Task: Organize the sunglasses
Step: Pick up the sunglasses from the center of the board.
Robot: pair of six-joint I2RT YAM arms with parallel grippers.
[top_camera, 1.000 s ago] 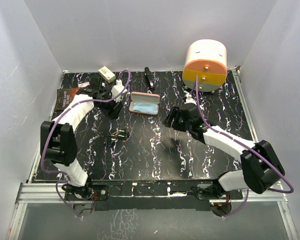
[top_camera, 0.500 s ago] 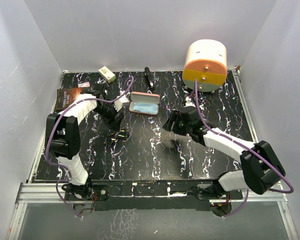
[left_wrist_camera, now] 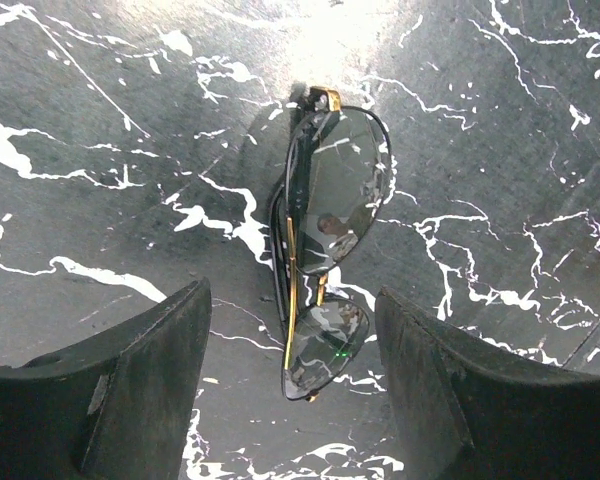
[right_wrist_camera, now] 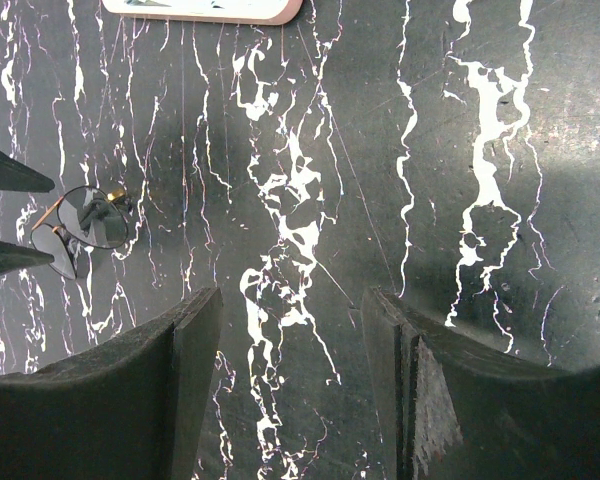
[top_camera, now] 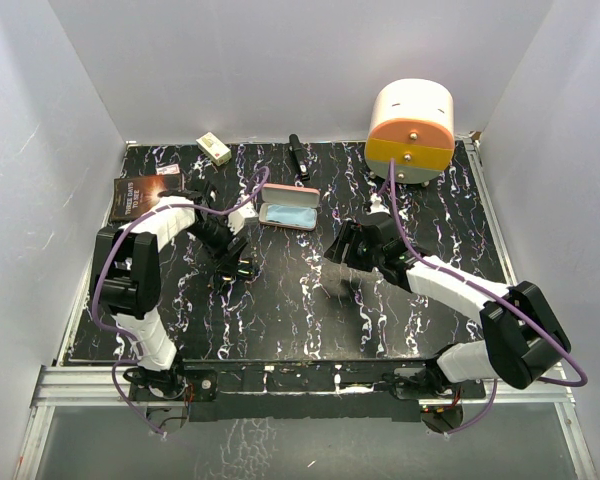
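Movement on the left: the left tool [left_wrist_camera: 290, 298] has been swung away from beside the pink case [top_camera: 288, 208] and brought down over the sunglasses [left_wrist_camera: 320, 262]. These lie on the bench [top_camera: 310, 315] on the near side of the case, off to its left, and have not been shifted at all. In the left wrist view the jaws are seen spread wide, one finger on either side of the frame, with nothing gripped yet. Whether the fingers touch the bench cannot be told. The right tool [right_wrist_camera: 292, 300] has been eased slightly, on the near side of the case to its right; it is open too, and empty. The case is seen lying open with a blue cloth [top_camera: 288, 214] inside. The approach is judged complete. A closing of the left jaws on the frame is called for next, then a carry to the case.
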